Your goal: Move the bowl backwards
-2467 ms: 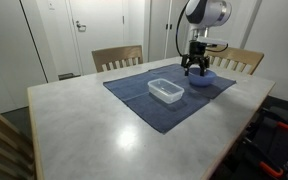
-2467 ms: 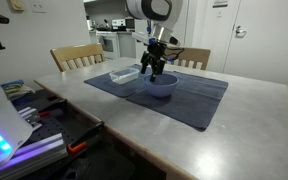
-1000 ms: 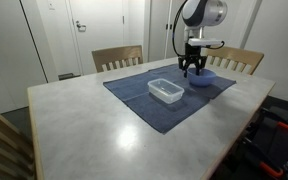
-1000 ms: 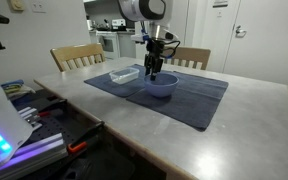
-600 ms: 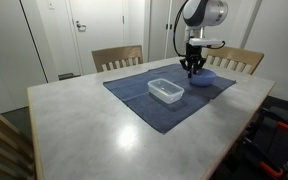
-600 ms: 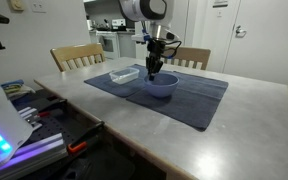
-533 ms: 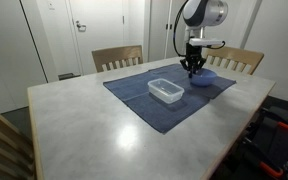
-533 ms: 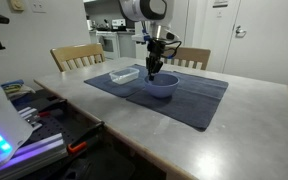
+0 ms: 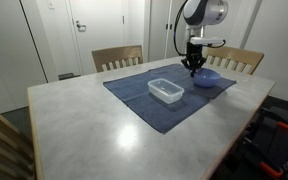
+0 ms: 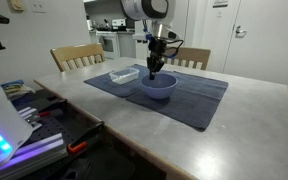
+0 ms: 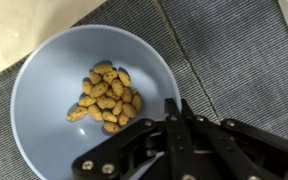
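In the wrist view the gripper (image 11: 174, 108) is pinched tight on the near rim of the bowl (image 11: 54, 120), one finger inside the wall and one outside. A couple of seconds ago the fingers stood splayed over that rim, so the grasp is what has just been made. The bowl itself seems hardly to have shifted, so the move backwards looks to be only beginning. A small heap of brown pieces (image 11: 106, 95) lies loose on its floor – a tilt or a jerk could scatter them, so a low, level slide seems wise. The bowl rests on a dark blue cloth (image 11: 234, 50), which might drag or wrinkle under it. In an exterior view the clear container (image 9: 165, 91) sits just beside the bowl on the same cloth but apart from it, toward the table's (image 9: 84, 130) middle. Beyond it, two wooden chairs (image 9: 117, 57) stand at the far edge – nothing else crowds the bowl.
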`<state>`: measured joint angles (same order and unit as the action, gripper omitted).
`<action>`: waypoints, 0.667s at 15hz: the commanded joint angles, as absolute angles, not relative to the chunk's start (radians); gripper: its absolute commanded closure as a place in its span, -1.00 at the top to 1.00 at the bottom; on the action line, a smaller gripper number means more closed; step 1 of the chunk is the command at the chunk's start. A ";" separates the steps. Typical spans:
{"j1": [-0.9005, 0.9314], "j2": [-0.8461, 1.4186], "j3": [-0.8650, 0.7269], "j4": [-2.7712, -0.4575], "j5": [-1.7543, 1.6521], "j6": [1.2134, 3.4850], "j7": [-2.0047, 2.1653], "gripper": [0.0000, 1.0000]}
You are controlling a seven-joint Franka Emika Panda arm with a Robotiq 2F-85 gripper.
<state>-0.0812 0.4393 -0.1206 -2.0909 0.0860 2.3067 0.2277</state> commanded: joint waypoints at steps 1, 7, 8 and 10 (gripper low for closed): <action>-0.094 0.467 -0.119 -2.061 0.069 2.275 0.168 -0.97; -0.082 0.475 -0.129 -2.023 -0.008 2.205 0.142 -0.97; -0.079 0.480 -0.129 -2.014 -0.022 2.196 0.143 -0.97; -0.070 0.490 -0.131 -1.991 -0.054 2.180 0.156 -0.97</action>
